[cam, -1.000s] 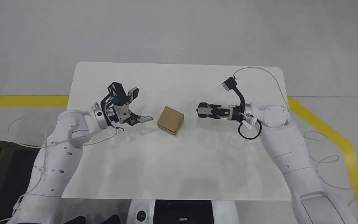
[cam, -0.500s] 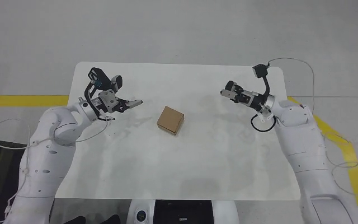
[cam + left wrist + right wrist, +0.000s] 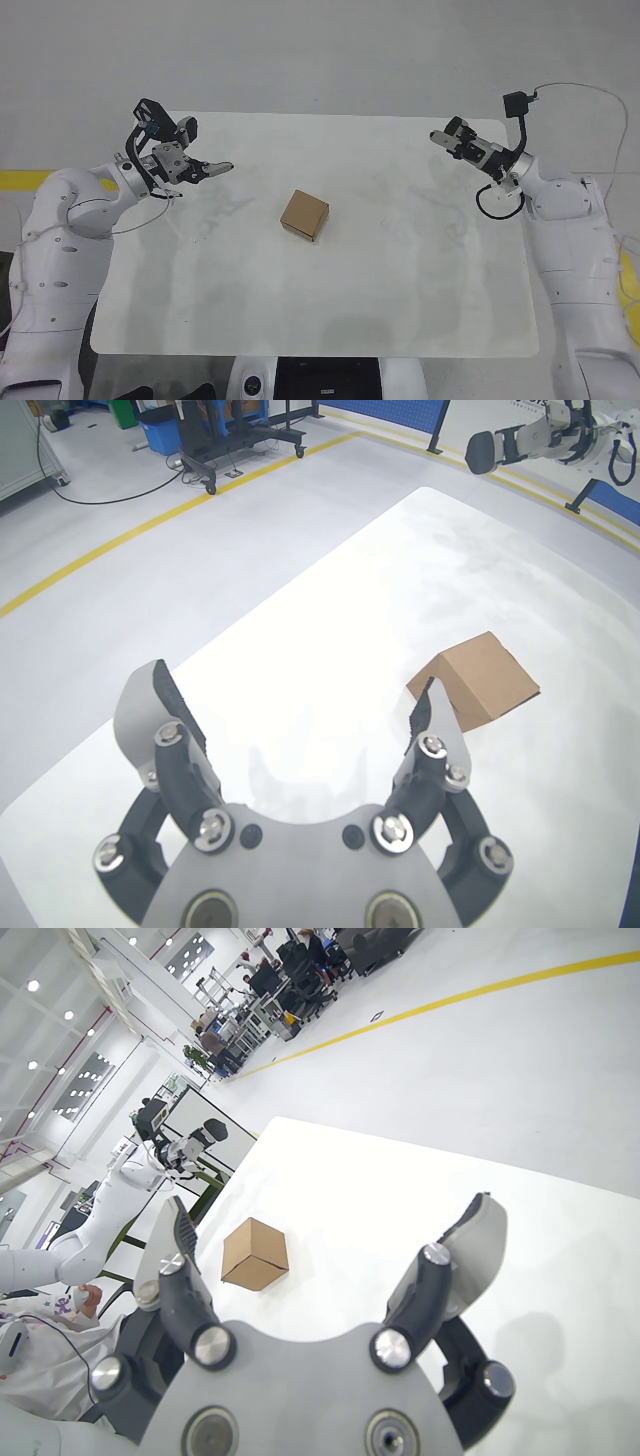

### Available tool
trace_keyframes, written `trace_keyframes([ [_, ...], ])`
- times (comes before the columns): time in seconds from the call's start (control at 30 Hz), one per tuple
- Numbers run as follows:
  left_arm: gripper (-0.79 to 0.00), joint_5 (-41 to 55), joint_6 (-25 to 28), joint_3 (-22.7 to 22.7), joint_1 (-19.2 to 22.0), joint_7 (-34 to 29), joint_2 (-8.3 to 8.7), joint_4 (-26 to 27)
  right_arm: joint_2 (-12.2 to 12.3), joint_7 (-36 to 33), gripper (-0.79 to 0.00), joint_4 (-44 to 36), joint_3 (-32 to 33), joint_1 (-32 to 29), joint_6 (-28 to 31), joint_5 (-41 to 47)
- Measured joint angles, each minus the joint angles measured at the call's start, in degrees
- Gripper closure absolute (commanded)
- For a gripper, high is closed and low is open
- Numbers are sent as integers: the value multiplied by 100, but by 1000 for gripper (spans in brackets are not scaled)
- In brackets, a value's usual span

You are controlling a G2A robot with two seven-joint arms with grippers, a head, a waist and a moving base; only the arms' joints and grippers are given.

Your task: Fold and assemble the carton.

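A brown cardboard carton (image 3: pixel 304 215) sits on the white desk (image 3: pixel 400 300), roughly at its middle, as a closed cube with all visible faces flat and its top shut. It is turned so that its sides stand at a slant to the desk's edges. Nothing touches it. The left end effector (image 3: pixel 216 169) hangs well apart from the carton, off to the carton's left and a little beyond it toward the far edge of the desk, above the desk surface. Its 2 fingers are spread wide with nothing between them, and the tips point past the carton. In the left wrist view the carton (image 3: pixel 475 680) lies just past the tip of 1 dark ribbed finger pad (image 3: pixel 172 700), with clear desk between the 2 fingers. The right end effector (image 3: pixel 447 136) is also well apart from the carton, off to the carton's right and farther back, over the far right corner of the desk. Its 2 fingers likewise stand wide and hold nothing. From the right wrist view the carton (image 3: pixel 255 1253) shows 3 faces, with a seam along 1 lower edge.
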State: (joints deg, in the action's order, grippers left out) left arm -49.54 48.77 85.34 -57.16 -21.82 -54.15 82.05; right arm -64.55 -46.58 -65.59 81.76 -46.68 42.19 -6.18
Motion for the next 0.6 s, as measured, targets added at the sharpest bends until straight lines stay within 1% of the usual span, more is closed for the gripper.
trace_keyframes([
  [0.1,-785,4,-97,-3,39,31,3,-49,8,20,-784,-4,-28,14,-19,32],
  [0.6,-785,1,-96,-6,38,30,4,-49,8,21,-784,-5,-28,13,-18,32],
])
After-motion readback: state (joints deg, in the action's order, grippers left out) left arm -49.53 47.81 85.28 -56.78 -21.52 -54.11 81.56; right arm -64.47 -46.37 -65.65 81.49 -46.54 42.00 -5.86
